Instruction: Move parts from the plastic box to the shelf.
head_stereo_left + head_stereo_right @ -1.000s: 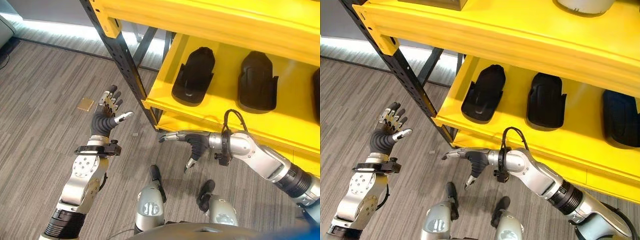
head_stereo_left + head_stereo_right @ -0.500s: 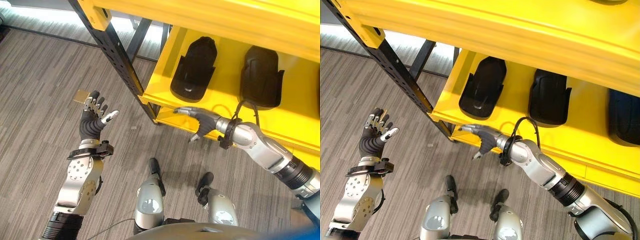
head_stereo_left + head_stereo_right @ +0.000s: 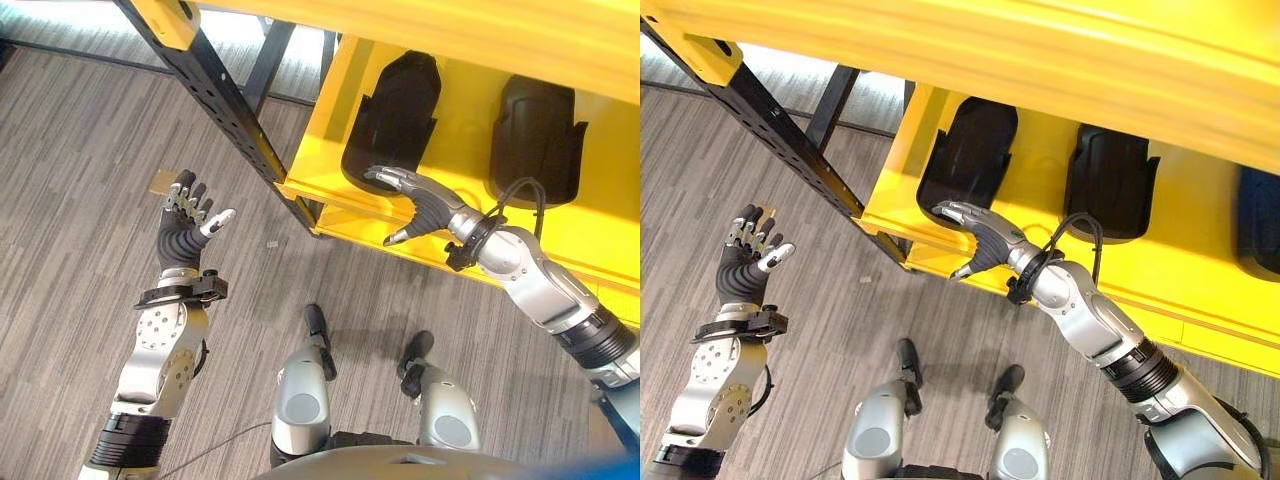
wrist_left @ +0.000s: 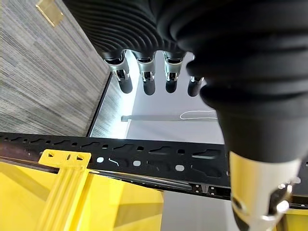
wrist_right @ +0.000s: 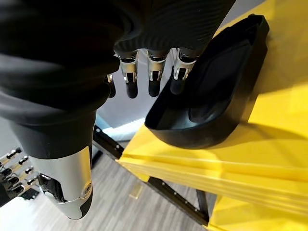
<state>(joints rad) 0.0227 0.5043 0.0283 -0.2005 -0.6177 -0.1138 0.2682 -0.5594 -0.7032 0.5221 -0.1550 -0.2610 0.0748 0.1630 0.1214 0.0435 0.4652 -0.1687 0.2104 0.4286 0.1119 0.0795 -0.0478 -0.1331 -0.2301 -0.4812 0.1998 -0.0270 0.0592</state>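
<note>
The yellow shelf (image 3: 330, 150) (on a black frame) carries black parts (image 3: 395, 115) side by side, above grey floor (image 3: 70, 150).

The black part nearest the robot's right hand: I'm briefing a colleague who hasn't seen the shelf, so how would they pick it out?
Find the yellow shelf on its black upright. Black moulded parts sit in a row on it. The black part wanted is the one nearest that upright, at the shelf's corner, with the open right hand right in front of it.
</note>
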